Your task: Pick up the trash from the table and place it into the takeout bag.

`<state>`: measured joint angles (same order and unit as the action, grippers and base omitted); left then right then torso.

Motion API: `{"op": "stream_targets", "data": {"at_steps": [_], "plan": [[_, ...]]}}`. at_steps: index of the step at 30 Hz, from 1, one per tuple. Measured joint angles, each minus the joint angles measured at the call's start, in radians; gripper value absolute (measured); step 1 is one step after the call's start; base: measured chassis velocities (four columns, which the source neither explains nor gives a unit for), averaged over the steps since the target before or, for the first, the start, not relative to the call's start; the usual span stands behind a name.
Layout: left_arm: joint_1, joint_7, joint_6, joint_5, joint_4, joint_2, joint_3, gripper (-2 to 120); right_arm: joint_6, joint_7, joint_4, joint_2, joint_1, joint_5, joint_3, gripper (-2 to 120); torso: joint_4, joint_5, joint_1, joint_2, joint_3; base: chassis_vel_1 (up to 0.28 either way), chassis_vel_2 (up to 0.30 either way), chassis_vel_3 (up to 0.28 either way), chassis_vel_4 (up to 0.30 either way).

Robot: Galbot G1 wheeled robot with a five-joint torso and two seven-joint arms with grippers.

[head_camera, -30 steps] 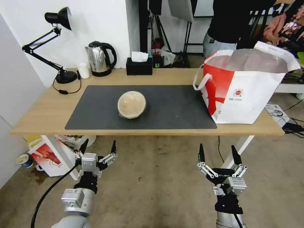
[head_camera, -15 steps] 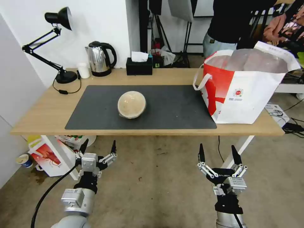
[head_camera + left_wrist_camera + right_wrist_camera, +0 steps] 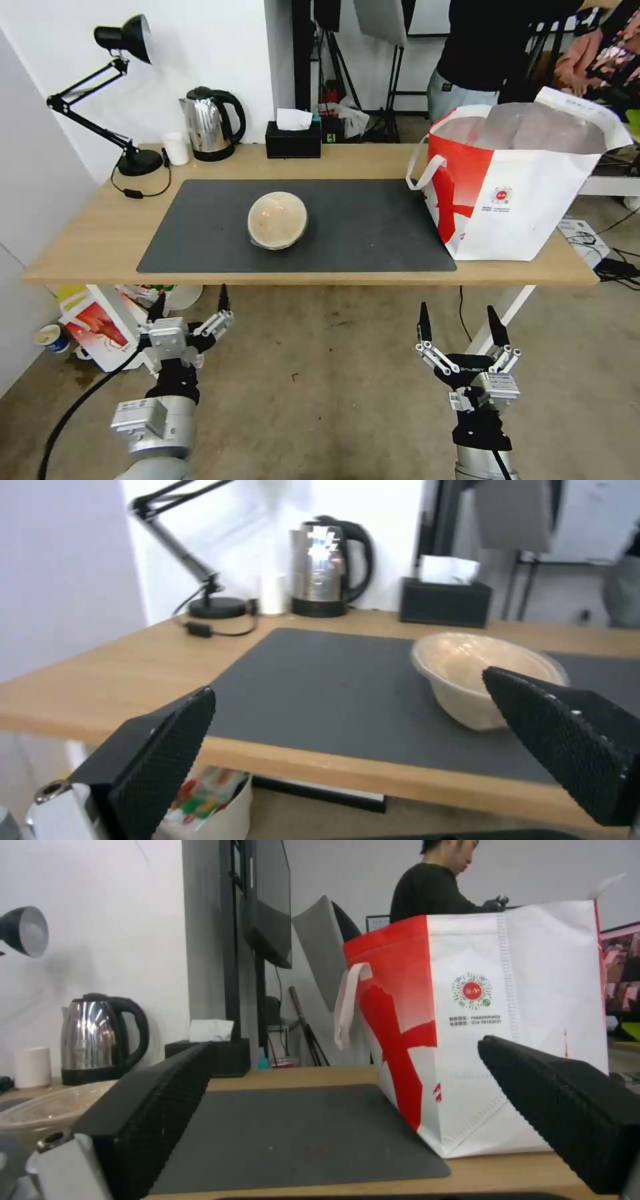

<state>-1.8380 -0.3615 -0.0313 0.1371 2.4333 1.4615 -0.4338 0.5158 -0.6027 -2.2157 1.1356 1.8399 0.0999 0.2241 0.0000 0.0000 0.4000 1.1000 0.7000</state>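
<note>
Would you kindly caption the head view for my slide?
Tan bowl on the mat, takeout bag right, both open grippers below.

This looks like an office or lab corner set up as a work desk. A light-wood table with white legs carries a dark grey mat, a black desk lamp, a steel electric kettle and a black tissue box. Behind it stand dark tripod-like stands (studio gear, by the look). The floor is bare, stained concrete, with cables trailing at the right.
</note>
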Motion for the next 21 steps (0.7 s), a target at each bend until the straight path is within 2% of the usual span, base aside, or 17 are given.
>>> {"op": "stream_targets", "data": {"at_steps": [1,3,5,15,18,19,21], "plan": [[0.0,0.0,0.0,0.0,0.0,0.0,0.0,100,0.0,0.0,0.0,0.0,0.0,0.0,0.0,100,0.0,0.0,0.0,0.0,0.0,0.0,0.0,0.0,0.0],[-0.007,-0.069,-0.007,0.027,0.027,-0.008,0.023,100,0.0,0.0,0.0,0.0,0.0,0.0,0.0,100,0.0,0.0,0.0,0.0,0.0,0.0,0.0,0.0,0.0],[-0.012,-0.112,-0.01,0.043,0.043,-0.012,0.036,100,0.0,0.0,0.0,0.0,0.0,0.0,0.0,100,0.0,0.0001,0.0,0.0,0.0,0.0,0.0,0.0,0.0],[-0.014,-0.124,-0.011,0.072,0.054,-0.018,0.041,100,0.0,0.0,0.0,0.0,0.0,0.0,0.0,100,0.0001,-0.0001,0.0,0.0,0.0,0.0,0.0,0.0,0.0],[-0.014,-0.099,0.003,0.208,0.068,-0.047,0.039,100,0.0,0.0,0.0,0.0,0.0,0.0,0.0,100,0.0,-0.0001,0.0,0.0,0.0,0.0,0.0,0.0,0.0],[-0.014,-0.099,0.003,0.208,0.068,-0.047,0.039,100,0.0,0.0,0.0,0.0,0.0,0.0,0.0,100,0.0,-0.0001,0.0,0.0,0.0,0.0,0.0,0.0,0.0],[-0.014,-0.08,0.014,0.296,0.069,-0.066,0.037,100,0.0,0.0,0.0,0.0,0.0,0.0,0.0,100,0.0,0.0,0.0,0.0,0.0,0.0,0.0,0.0,0.0]]}}
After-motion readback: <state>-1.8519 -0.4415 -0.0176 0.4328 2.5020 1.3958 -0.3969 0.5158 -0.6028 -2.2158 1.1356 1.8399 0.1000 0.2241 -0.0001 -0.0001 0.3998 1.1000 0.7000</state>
